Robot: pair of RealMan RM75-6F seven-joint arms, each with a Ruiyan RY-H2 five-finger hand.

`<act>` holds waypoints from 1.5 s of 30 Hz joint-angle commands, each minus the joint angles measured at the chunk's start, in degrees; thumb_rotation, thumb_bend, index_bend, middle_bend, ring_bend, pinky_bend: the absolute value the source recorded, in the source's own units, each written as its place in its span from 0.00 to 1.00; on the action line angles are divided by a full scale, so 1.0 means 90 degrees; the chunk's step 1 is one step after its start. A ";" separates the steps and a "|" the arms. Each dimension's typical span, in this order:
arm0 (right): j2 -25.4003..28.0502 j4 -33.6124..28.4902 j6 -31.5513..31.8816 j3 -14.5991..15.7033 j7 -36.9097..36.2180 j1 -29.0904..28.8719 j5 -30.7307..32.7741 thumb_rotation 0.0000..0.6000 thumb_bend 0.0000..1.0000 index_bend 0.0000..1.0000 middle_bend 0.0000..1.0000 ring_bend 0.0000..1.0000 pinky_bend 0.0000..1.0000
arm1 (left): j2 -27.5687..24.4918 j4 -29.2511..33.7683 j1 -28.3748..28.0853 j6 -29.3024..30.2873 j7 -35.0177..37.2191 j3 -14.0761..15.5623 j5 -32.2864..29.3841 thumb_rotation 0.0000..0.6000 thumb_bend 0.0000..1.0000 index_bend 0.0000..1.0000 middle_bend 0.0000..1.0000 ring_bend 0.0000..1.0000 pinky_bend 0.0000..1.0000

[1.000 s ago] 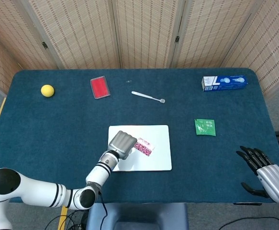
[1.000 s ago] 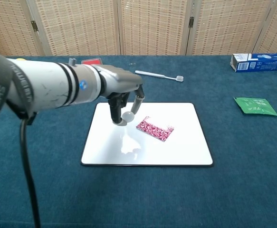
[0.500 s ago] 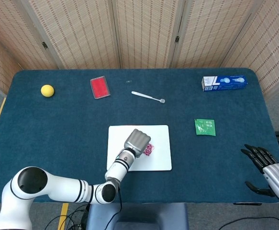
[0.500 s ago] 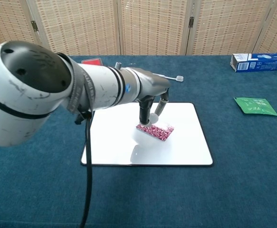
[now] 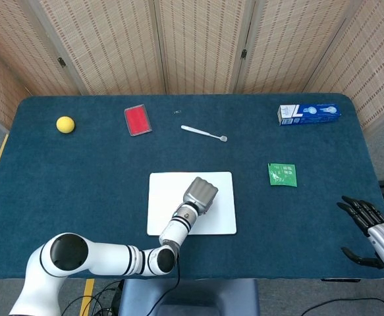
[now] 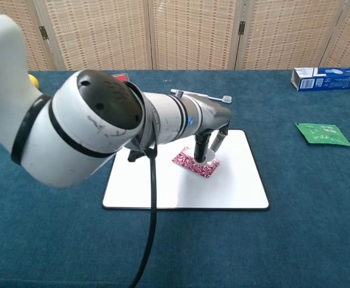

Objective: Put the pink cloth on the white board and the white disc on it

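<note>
On the white board (image 6: 162, 186), right of centre, lies the pink cloth (image 6: 194, 163), a flat strip, long axis running 10 to 4 o'clock in the chest view. Left hand (image 6: 211, 135) hangs directly over it, fingers pointing down, pinching the white disc (image 6: 201, 160) against the cloth's upper face. Right hand (image 5: 369, 224) sits off the table's (image 5: 80, 171) 4 o'clock corner, fingers spread, holding nothing.

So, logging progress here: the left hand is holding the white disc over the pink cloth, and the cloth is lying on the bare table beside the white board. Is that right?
Not quite. The cloth lies on the board, not on the table, as the chest view shows. The left hand does hold the disc over it.
</note>
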State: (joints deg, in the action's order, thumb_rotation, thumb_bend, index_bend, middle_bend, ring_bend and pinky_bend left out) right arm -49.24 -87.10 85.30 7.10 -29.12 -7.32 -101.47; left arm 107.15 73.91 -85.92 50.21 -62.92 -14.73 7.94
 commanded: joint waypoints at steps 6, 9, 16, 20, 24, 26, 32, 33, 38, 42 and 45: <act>0.0010 0.0068 0.0088 0.0004 -0.0085 0.0046 0.0002 1.00 0.19 0.00 0.00 0.00 0.00 | 0.0269 -0.0546 -0.0092 -0.0331 0.0117 0.0077 0.0014 1.00 0.35 0.53 1.00 1.00 0.90; 0.0009 0.0064 0.0095 0.0009 -0.0059 0.0060 0.0002 1.00 0.19 0.00 0.00 0.00 0.00 | 0.0258 -0.0601 -0.0064 -0.0363 0.0181 0.0107 0.0052 1.00 0.35 0.44 1.00 1.00 0.90; -0.0001 0.0000 0.0061 0.0013 0.0070 0.0061 -0.0011 1.00 0.19 0.00 0.00 0.00 0.00 | 0.0046 -0.0287 -0.0004 -0.0111 0.0242 0.0153 0.0229 1.00 0.33 0.31 1.00 1.00 0.90; -0.0014 -0.0028 0.0012 0.0014 0.0150 0.0047 -0.0013 1.00 0.19 0.00 0.00 0.00 0.00 | -0.0211 0.0246 0.0041 0.0198 0.0220 0.0166 0.0328 1.00 0.33 0.31 1.00 1.00 0.90; -0.0022 -0.0034 -0.0002 0.0017 0.0195 0.0039 -0.0034 1.00 0.19 0.00 0.00 0.00 0.00 | -0.0722 0.1382 0.0212 0.0783 0.0292 0.0170 0.0638 1.00 0.33 0.31 1.00 1.00 0.90; -0.0024 -0.0040 0.0016 0.0024 0.0216 0.0046 -0.0057 1.00 0.19 0.00 0.00 0.00 0.00 | -0.1055 0.2105 0.0380 0.1204 0.0357 0.0243 0.0943 1.00 0.33 0.31 1.00 1.00 0.90; -0.0033 -0.0105 0.0024 0.0038 0.0372 0.0069 -0.0084 1.00 0.19 0.00 0.00 0.00 0.00 | -0.2402 0.4814 0.1568 0.3201 0.0817 0.1129 0.2580 1.00 0.33 0.24 0.99 0.87 0.76; -0.0038 -0.0125 0.0007 0.0040 0.0415 0.0070 -0.0080 1.00 0.19 0.00 0.00 0.00 0.00 | -0.2596 0.5119 0.1820 0.3487 0.0929 0.1382 0.2923 1.00 0.32 0.22 0.95 0.80 0.72; -0.0095 -0.0288 -0.0165 0.0017 0.0789 0.0055 0.0027 1.00 0.19 0.00 0.00 0.00 0.00 | -0.3529 0.5925 0.3538 0.5093 0.1755 0.3238 0.5219 1.00 0.31 0.14 0.69 0.51 0.54; -0.0187 -0.0487 -0.0302 -0.0073 0.1329 0.0082 0.0279 1.00 0.19 0.00 0.00 0.00 0.00 | -0.3951 0.5230 0.4976 0.6156 0.2871 0.4417 0.7019 1.00 0.31 0.13 0.51 0.33 0.46; -0.0280 -0.0657 -0.0417 -0.0144 0.1795 0.0090 0.0457 1.00 0.19 0.00 0.00 0.00 0.00 | -0.4055 0.4319 0.5933 0.6853 0.3564 0.4782 0.7797 1.00 0.31 0.12 0.40 0.23 0.40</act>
State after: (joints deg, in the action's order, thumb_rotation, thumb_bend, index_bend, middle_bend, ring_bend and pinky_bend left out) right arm -50.96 -91.59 82.60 6.46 -15.82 -6.62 -98.90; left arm 76.45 120.30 -46.51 99.69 -41.99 17.84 65.48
